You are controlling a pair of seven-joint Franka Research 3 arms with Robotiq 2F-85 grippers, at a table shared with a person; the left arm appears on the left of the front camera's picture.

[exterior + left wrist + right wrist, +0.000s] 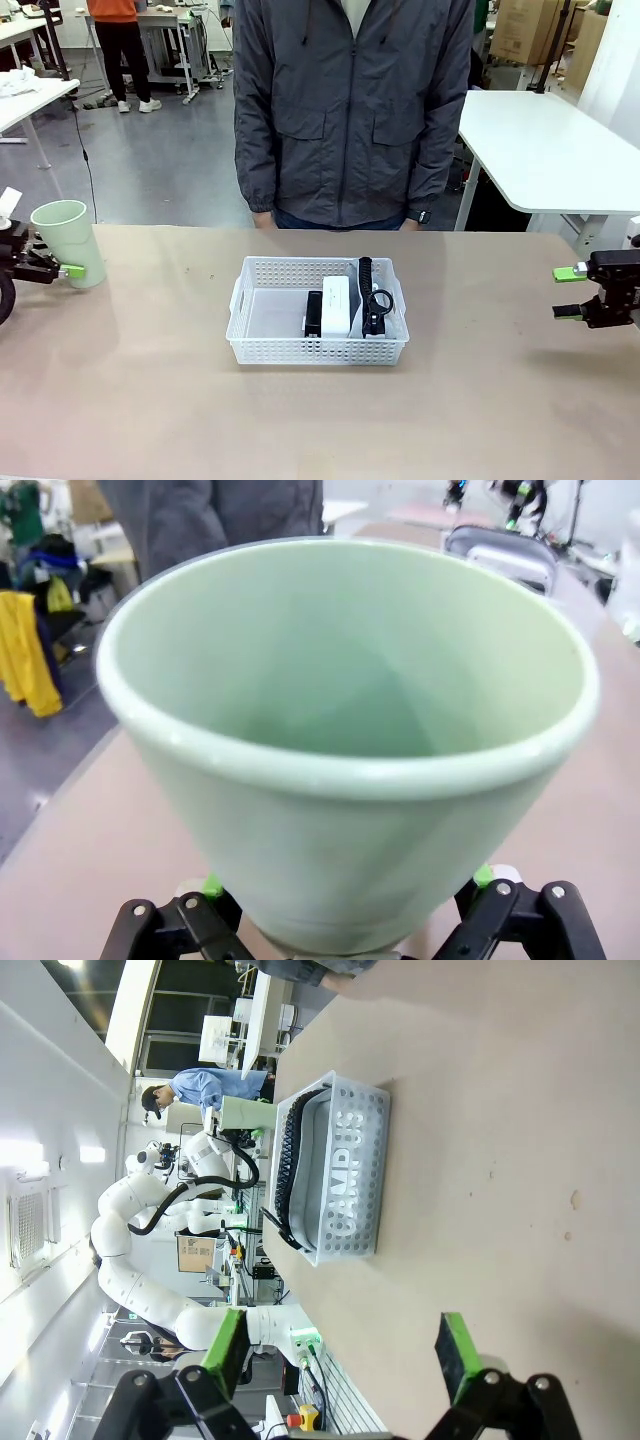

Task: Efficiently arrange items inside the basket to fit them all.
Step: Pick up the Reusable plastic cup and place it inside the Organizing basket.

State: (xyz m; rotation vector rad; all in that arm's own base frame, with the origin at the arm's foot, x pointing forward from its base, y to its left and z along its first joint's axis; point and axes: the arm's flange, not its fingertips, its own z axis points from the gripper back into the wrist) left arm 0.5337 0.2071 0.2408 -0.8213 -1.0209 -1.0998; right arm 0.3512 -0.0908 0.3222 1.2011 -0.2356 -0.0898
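right gripper (568,292) 3 o'clock, fingers apart, holding nothing | left gripper (66,270) 9 o'clock, fingers clamped on pale green cup (68,241) | white basket (264,350) centre: black block (313,313), white box (336,304), CAMPUS pouch (345,1175) | person (352,110) 12 o'clock

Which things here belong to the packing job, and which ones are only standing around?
Belong to the job:
- basket
- white box in it
- small black block in it
- grey CAMPUS pouch in it, at the right side
- pale green cup, gripped by the left end effector

Not part of it:
- white side table
- person standing behind the table
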